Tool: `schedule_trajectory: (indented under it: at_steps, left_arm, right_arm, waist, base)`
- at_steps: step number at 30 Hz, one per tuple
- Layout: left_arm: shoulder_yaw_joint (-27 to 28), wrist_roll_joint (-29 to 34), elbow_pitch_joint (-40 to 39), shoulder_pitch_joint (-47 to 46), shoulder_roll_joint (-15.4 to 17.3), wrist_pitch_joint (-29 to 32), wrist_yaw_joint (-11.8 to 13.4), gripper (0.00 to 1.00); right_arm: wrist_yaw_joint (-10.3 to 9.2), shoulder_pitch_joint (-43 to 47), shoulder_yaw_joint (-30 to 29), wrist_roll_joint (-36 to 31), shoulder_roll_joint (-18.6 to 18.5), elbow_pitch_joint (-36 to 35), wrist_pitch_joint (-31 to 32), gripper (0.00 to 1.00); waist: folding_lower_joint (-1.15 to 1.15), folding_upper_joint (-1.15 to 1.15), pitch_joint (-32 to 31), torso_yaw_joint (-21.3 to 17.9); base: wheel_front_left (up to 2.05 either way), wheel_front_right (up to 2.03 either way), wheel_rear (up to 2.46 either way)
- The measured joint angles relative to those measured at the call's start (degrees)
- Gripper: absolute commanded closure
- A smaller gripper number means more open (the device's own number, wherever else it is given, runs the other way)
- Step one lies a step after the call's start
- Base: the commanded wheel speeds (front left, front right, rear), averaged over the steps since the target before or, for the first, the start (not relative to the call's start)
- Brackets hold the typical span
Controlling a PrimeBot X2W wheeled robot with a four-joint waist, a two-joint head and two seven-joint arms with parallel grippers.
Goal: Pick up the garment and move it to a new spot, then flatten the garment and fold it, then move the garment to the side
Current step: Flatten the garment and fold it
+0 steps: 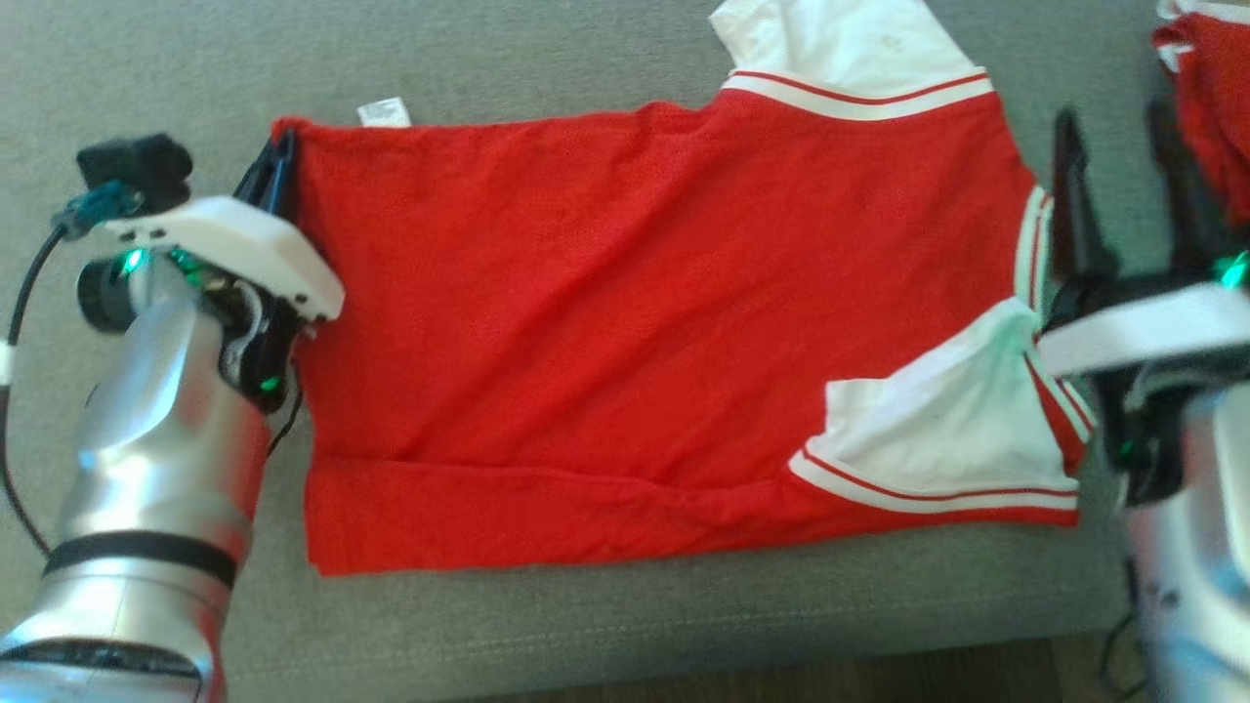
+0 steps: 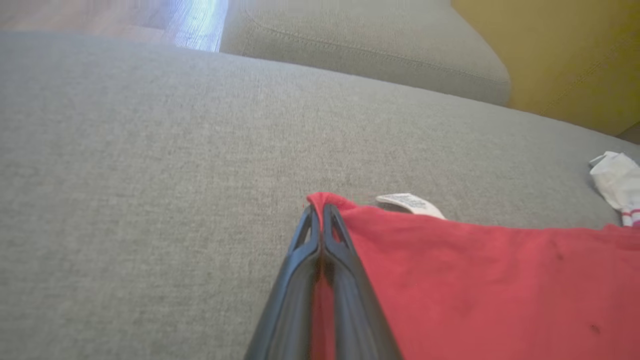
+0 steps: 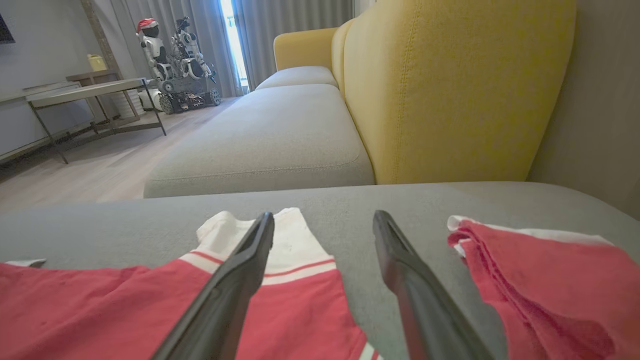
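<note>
The garment [image 1: 635,322] is a red shirt with white sleeves, spread nearly flat on the grey sofa cushion [image 1: 547,59]. Its near hem is folded over in a strip. My left gripper [image 1: 283,148] is shut on the garment's left edge, close to the far corner by the white tag [image 1: 383,112]. In the left wrist view the fingers [image 2: 320,212] pinch red cloth [image 2: 500,290] between them. My right gripper [image 1: 1113,117] stands open just past the garment's right edge. In the right wrist view its fingertips [image 3: 324,217] hover over the cushion, the left finger above a white sleeve [image 3: 290,245].
A second red and white cloth [image 1: 1211,107] lies bunched to the right of my right gripper [image 3: 540,290]. The cushion's front edge [image 1: 684,635] runs below the garment, floor beyond. A yellow sofa back [image 3: 450,85] rises behind. A table [image 3: 85,92] stands across the room.
</note>
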Motion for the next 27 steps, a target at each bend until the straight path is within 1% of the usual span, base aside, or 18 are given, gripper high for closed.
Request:
schedule_trajectory:
  at_steps: [3,5,10,16,22,24,27]
  left_arm:
    - [-1.07,0.01,-0.82,-1.77,-1.26,-1.31,-0.01,1.00]
    - [-2.12,-0.01,-1.57,-3.01,-2.66,-1.72,-0.02,1.00]
    - [-4.83,-0.27,-3.19,-5.18,-5.30,-2.58,-0.03,1.00]
    - [-8.05,-1.33,-4.80,-7.47,-6.35,-3.45,-0.03,1.00]
    - [-10.29,-2.82,-5.42,-9.00,-7.01,-3.97,-0.21,1.00]
    - [-11.04,-3.25,-5.53,-9.06,-7.01,-4.02,-0.38,1.00]
    - [-11.23,-3.30,-5.55,-9.10,-7.01,-4.04,-0.38,1.00]
  right_arm:
    - [0.00,-5.08,-0.51,-0.29,-2.77,4.25,0.68,0.00]
    - [0.00,-8.36,-0.54,-0.29,-4.33,7.24,1.35,0.00]
    - [0.00,-16.58,1.11,2.09,-7.54,14.84,3.72,0.00]
    - [0.00,-27.22,4.86,4.56,-10.50,24.52,10.66,0.00]
    - [0.00,-33.99,7.75,6.35,-12.69,33.39,18.02,0.00]
    - [0.00,-35.49,9.03,6.78,-12.80,35.43,20.23,0.00]
    - [0.00,-37.15,10.29,7.54,-13.25,36.15,22.09,0.00]
  waist:
    - [0.00,0.00,0.66,1.61]
    - [0.00,0.00,1.22,3.01]
    - [0.00,0.00,3.33,6.63]
    - [0.00,0.00,6.80,10.00]
    - [0.00,0.00,9.10,12.44]
    - [0.00,0.00,9.58,12.83]
    - [0.00,0.00,9.86,12.99]
  base:
    - [0.00,0.00,0.00]
    - [0.00,0.00,0.00]
    - [0.00,0.00,0.00]
    - [0.00,0.00,0.00]
    - [0.00,0.00,0.00]
    - [0.00,0.00,0.00]
    - [0.00,0.00,0.00]
